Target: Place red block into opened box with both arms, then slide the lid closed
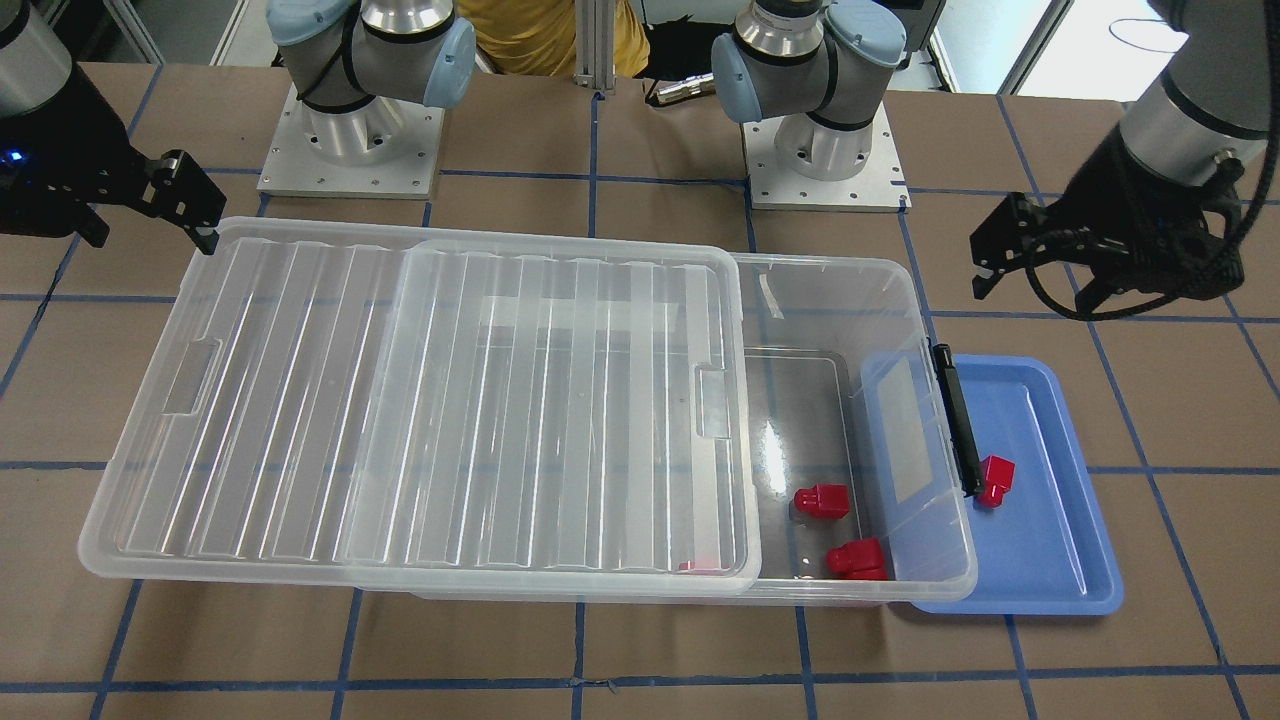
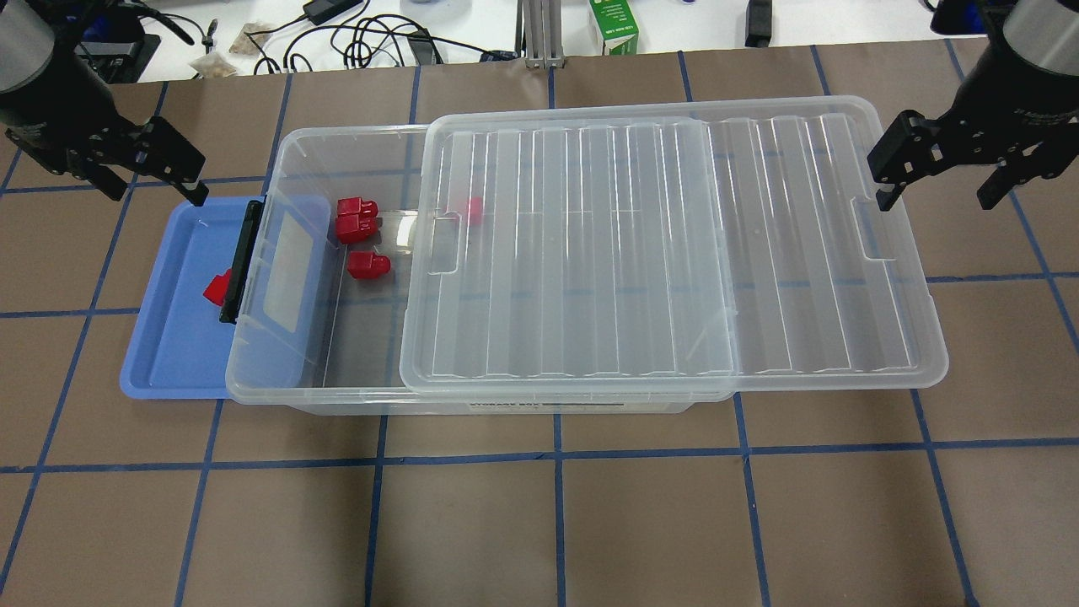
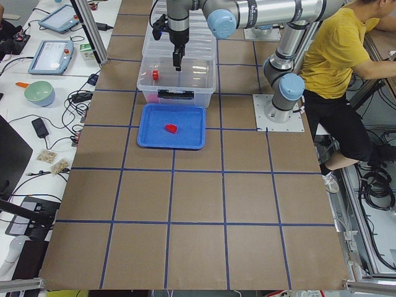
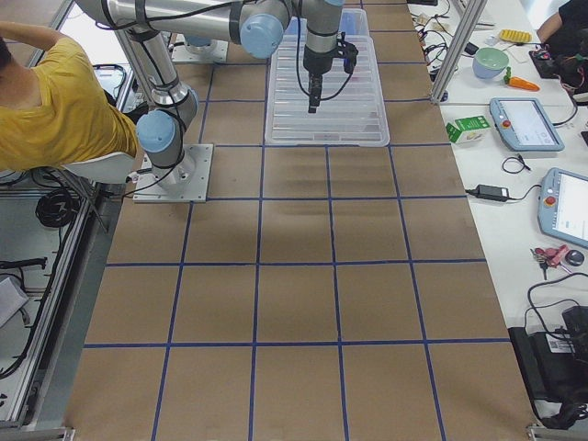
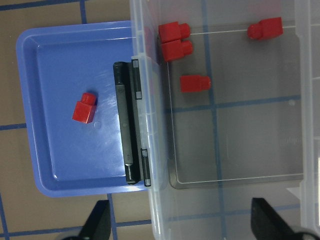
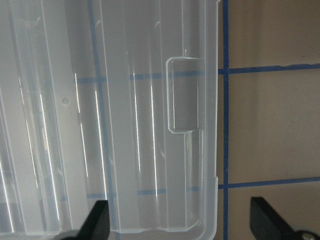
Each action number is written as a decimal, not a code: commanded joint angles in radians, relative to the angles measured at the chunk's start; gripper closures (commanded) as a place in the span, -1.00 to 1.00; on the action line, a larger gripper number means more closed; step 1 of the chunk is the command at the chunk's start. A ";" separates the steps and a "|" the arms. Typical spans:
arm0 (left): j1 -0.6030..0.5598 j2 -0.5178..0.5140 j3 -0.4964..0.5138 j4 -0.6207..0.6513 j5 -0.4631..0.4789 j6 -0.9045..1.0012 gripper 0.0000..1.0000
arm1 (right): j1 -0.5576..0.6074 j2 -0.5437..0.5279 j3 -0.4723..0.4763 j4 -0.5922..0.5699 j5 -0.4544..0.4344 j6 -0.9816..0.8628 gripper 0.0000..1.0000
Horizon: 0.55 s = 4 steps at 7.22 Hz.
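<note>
One red block (image 2: 217, 289) lies on the blue tray (image 2: 169, 346), also in the left wrist view (image 5: 84, 107). Several more red blocks (image 2: 357, 221) lie inside the clear box (image 2: 282, 160) at its uncovered end. The ribbed lid (image 2: 674, 253) rests on the box, slid toward my right side and overhanging that end. My left gripper (image 2: 152, 187) hovers open and empty above the far edge of the tray. My right gripper (image 2: 936, 199) hangs open and empty over the lid's overhanging end, with the lid's recess (image 6: 182, 95) below it.
The box's black latch bar (image 2: 240, 261) overlaps the tray. Both arm bases (image 1: 350, 130) stand behind the box. A green carton (image 2: 614, 25) and cables lie on the bench beyond the table. A person in a yellow shirt (image 3: 334, 49) sits beside the robot.
</note>
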 commanded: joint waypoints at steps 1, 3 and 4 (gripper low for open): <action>0.116 -0.087 -0.015 0.072 -0.041 0.224 -1.00 | 0.016 -0.006 0.006 0.002 0.002 0.017 -1.00; 0.232 -0.162 -0.063 0.123 -0.038 0.421 -1.00 | 0.017 -0.029 0.006 0.025 -0.010 0.003 -1.00; 0.253 -0.196 -0.119 0.243 -0.038 0.441 -1.00 | 0.017 -0.028 0.008 0.023 -0.012 0.001 -1.00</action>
